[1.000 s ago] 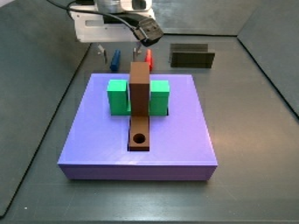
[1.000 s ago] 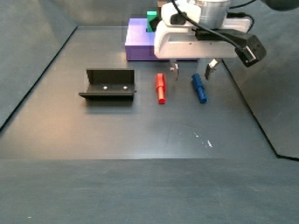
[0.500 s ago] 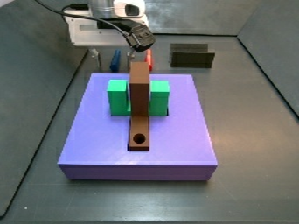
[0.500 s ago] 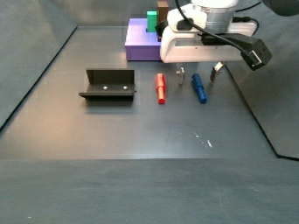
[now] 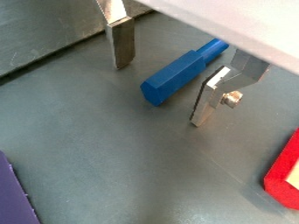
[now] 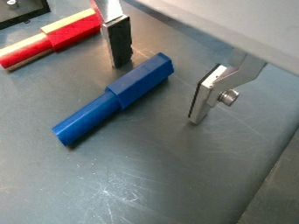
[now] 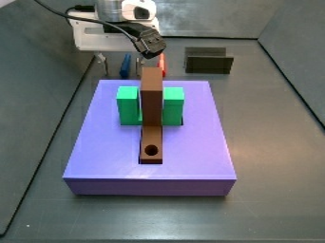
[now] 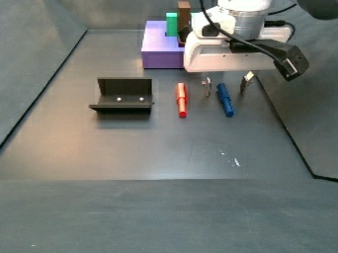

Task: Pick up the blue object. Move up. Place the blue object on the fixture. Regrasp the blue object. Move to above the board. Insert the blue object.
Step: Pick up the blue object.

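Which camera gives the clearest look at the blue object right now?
A wrist view shows the whole blue object lying between the open gripper fingers. The other wrist view crops one end. Side views show it small or mostly hidden.

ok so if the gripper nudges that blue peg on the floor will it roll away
Probably not far. The blue peg lies on its side and its thicker half has flat faces, so a sideways nudge shouldn't roll it far. It looks rigid, so the open gripper straddling it should close without bending it. Its smooth finish might slip.
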